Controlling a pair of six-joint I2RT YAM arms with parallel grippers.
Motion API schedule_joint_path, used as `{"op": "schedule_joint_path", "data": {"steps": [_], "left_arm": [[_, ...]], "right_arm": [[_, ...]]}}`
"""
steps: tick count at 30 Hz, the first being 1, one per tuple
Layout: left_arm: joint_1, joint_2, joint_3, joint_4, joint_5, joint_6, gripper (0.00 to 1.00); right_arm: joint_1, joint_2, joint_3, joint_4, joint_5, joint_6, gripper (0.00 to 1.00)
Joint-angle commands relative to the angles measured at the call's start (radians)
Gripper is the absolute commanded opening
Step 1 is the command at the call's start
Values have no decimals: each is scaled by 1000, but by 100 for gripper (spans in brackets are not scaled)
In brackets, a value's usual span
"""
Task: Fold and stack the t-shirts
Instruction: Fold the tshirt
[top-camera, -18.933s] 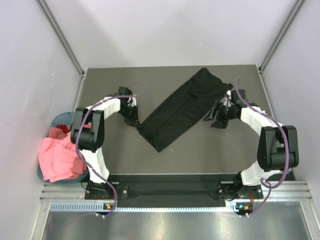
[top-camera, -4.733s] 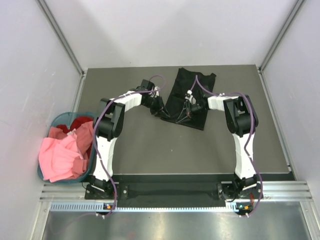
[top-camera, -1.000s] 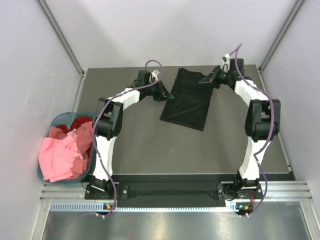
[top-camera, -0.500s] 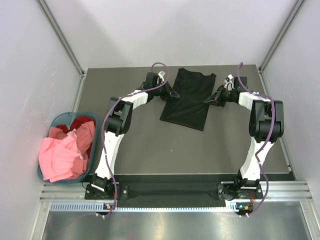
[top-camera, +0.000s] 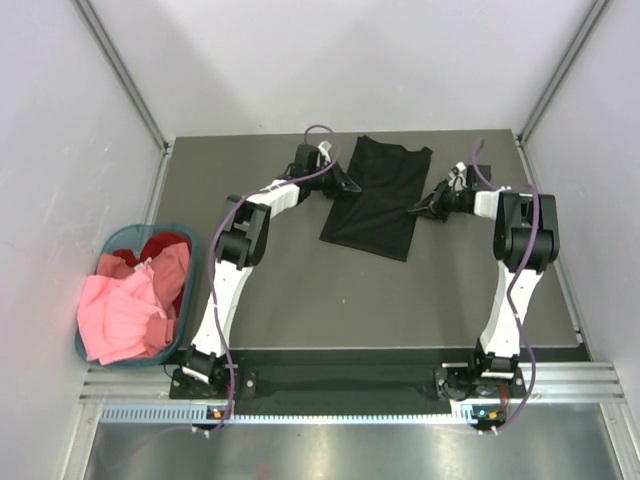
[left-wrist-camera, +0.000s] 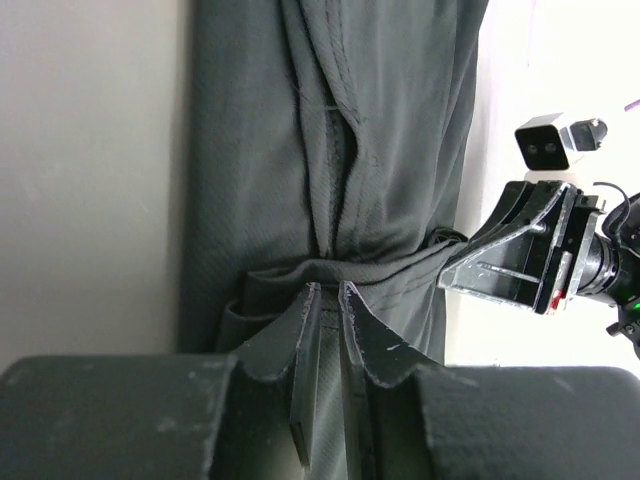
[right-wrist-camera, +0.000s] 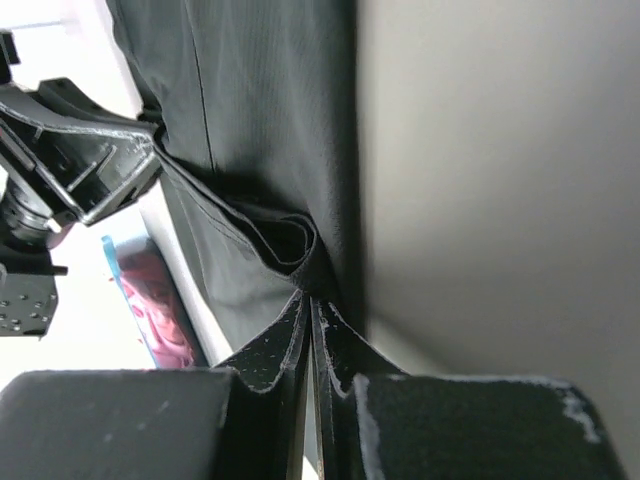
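Item: black t-shirt (top-camera: 378, 195), folded into a compact rectangle at the far middle of the table (top-camera: 300, 290), long axis running far to near. It lies between your arms. The left gripper (top-camera: 345, 186) is clamped on its left edge, and the right gripper (top-camera: 424, 207) on its right edge, directly opposite. Both wrist views show bunched fabric in the pinch; only the overhead view shows the shirt's full length.

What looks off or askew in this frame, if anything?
The folded black t-shirt lies skewed to the table edges, bunched at both side edges. Pink shirts spill over the teal basket rim.
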Motion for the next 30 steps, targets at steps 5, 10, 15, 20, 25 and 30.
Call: {"op": "schedule_joint_path", "data": {"steps": [5,10,15,20,25,30], "left_arm": [[26,27,50,-9,-8,29,18],[27,30,87,-49,-25,66,18],[27,43,136,-84,-15,69,18],[26,23,174,-139,-28,110,19],[32,-66,199,-349,-131,260,39],[40,-210,133,-460,-200,388,57]], "right_arm": [[-63,-16,-31,-23,80,-28,3],[-56,-39,8,-89,72,-73,3],[-42,-40,157,-189,66,-102,3],[-25,-83,200,-191,60,-70,3],[-1,-109,186,-255,55,-79,6],[2,-190,127,-424,147,-208,17]]}}
